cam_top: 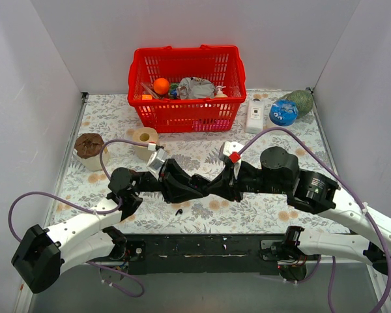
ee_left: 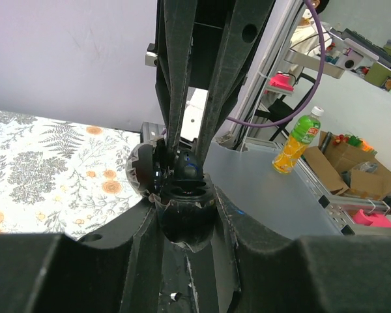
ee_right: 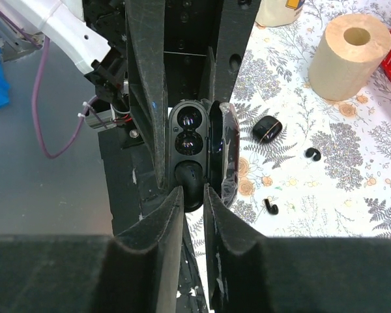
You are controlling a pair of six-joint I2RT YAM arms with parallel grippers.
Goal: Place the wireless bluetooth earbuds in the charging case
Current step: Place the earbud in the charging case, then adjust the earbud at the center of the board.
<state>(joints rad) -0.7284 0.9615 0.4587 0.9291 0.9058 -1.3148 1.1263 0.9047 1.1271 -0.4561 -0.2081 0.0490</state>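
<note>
My left gripper (cam_top: 190,185) (ee_left: 182,199) is shut on the open black charging case (ee_right: 189,130) (ee_left: 182,222) and holds it above the table, lid (ee_right: 225,150) swung aside. My right gripper (cam_top: 207,188) (ee_right: 193,190) meets it head-on. Its fingertips pinch a small black rounded piece (ee_right: 193,177) at the case's near well, which looks like an earbud. Two tiny black earbuds (ee_right: 311,154) (ee_right: 270,207) lie on the floral cloth, one also showing in the top view (cam_top: 178,211). A small closed black oval earbud case (ee_right: 267,128) lies near them.
A tan tape roll (cam_top: 144,139) (ee_right: 348,55) and a brown-topped cup (cam_top: 89,151) stand at the left. A red basket (cam_top: 138,107) of items is at the back. A white bottle (cam_top: 255,116), a blue ball (cam_top: 283,112) and a green ball (cam_top: 302,101) are back right.
</note>
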